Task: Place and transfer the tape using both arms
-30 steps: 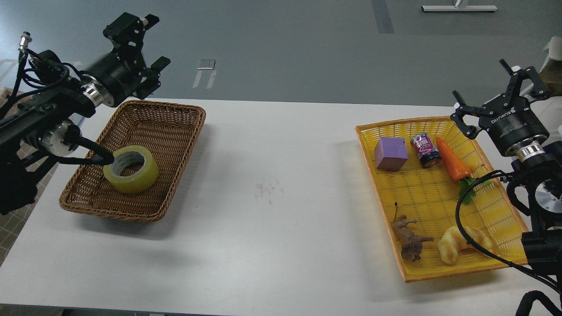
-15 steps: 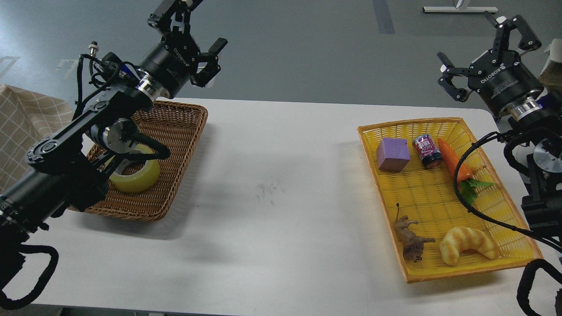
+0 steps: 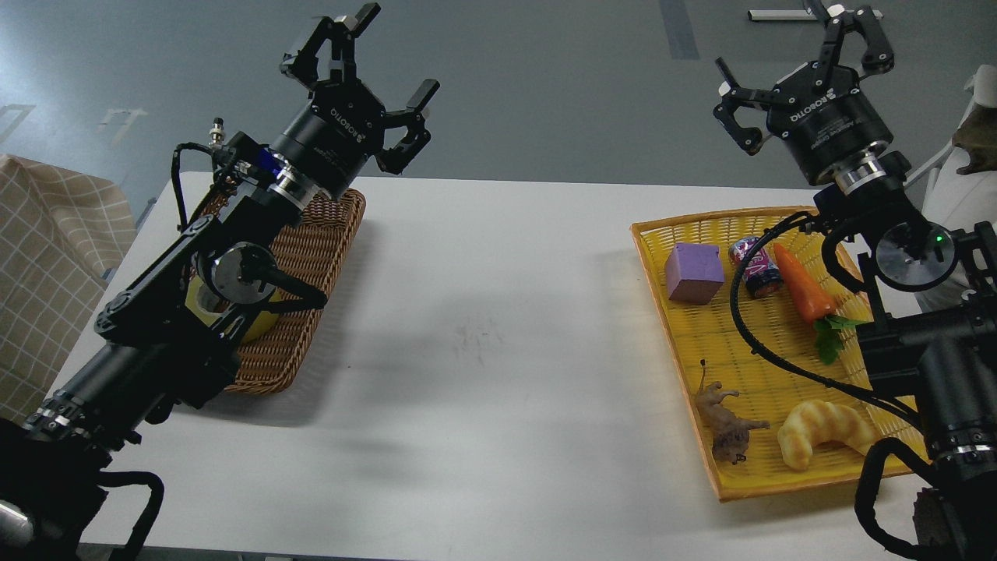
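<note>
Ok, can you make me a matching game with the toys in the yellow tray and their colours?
Things:
1. block
2. carrot
3. croissant
4. animal

Colours:
A. brown
B. orange
C. purple
D. pale yellow

Pairs: 1-C, 2-B, 3-D, 4-A

White rectangular table. Left: brown woven wicker basket holding yellow translucent tape roll, mostly hidden behind left black arm. Left gripper raised, fingers spread, empty. Right: yellow plastic mesh tray with purple cube, small can, orange carrot, brown animal figure, croissant toy. Right gripper raised, spread, empty.
</note>
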You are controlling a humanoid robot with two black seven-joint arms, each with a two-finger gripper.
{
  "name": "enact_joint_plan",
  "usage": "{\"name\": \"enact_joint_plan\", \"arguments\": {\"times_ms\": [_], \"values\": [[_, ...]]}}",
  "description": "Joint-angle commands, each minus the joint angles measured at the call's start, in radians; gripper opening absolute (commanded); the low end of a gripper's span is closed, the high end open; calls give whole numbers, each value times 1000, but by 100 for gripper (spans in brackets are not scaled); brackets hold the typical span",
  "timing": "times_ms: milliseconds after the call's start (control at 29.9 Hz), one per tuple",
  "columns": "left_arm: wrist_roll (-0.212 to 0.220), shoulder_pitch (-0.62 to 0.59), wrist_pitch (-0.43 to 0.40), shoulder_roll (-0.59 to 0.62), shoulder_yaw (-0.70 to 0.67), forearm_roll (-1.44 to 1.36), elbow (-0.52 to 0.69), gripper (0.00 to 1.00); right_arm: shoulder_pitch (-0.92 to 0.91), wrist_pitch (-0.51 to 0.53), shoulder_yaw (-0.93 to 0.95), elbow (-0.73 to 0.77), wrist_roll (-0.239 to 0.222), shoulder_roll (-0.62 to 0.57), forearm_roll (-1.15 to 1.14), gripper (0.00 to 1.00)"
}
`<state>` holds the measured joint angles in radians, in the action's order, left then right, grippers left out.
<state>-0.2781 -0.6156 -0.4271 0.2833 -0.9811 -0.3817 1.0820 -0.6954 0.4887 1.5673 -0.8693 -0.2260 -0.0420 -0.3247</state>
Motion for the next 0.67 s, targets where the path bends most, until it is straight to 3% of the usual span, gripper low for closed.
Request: {"name": "enact_joint_plan", "arguments": {"times_ms": [0,201,635], "values": [[2,46,1,-42,-7,0,-2,98,36,0,-70,-4,1,40,4,100],[40,57,10,-52,-4,-2,-14,98,66,0,-145,-7,4,42,-2,100],[37,51,7,-52,-7,-2,-31,98,123,0,-72,-20,14,42,7,100]]}}
